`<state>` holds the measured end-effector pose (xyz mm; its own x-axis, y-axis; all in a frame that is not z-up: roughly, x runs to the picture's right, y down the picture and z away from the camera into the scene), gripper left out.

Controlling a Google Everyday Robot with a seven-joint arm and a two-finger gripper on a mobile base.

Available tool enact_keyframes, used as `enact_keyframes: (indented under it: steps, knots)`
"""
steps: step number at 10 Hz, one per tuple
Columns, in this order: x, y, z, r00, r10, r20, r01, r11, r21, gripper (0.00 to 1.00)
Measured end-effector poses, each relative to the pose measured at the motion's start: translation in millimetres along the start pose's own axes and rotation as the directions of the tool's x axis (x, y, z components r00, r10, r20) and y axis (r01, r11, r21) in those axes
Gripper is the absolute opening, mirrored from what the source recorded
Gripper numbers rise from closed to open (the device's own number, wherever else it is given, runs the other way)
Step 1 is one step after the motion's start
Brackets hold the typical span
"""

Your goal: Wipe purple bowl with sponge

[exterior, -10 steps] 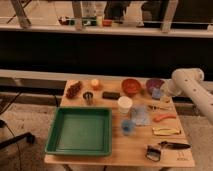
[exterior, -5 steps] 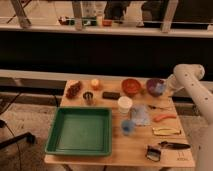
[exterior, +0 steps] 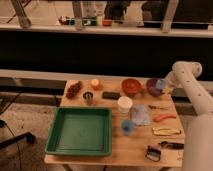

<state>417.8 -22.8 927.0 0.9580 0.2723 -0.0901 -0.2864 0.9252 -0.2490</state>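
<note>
While the white, smooth-shelled robot arm (exterior: 192,92) reaches in from the right side, its gripper (exterior: 163,86) sits at the right rim of the round, shallow, glossy purple plastic bowl (exterior: 153,87), which stands at the far right corner of the pale wooden desk (exterior: 135,150). A small, soft-looking light blue rectangular sponge (exterior: 160,84) shows at the gripper's tip, over the bowl's right edge, and the fingers are closed tight on it. Just left of the purple bowl stands a round orange-red bowl (exterior: 131,86) of like size, with a flat dark rectangular block (exterior: 111,95) beside it. A large green plastic tray (exterior: 81,131) with raised walls fills the near left part of the desk. Near the middle are a white cylindrical cup (exterior: 124,105), a thin crumpled blue-grey cloth (exterior: 140,114) and a small round blue cup (exterior: 128,127). The arm bends at a rounded elbow joint high on the right, its forearm sloping down and leftward to the bowl, its thick lower segment running off the bottom right.
</note>
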Motion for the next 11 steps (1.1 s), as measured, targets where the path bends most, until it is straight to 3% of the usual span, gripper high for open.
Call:
enact_keyframes:
  steps: [5,9,11]
  knots:
    - [1.9,0.3,0.2,1.000,0.004,-0.003,-0.004,1.000,-0.001,0.00]
    - [9.9,-0.1,18.3,0.994,0.107,-0.007,-0.107,0.994,0.005,0.00]
    - [5.1,-7.3,16.4,0.995,0.102,-0.004,-0.102,0.994,0.028,0.00]
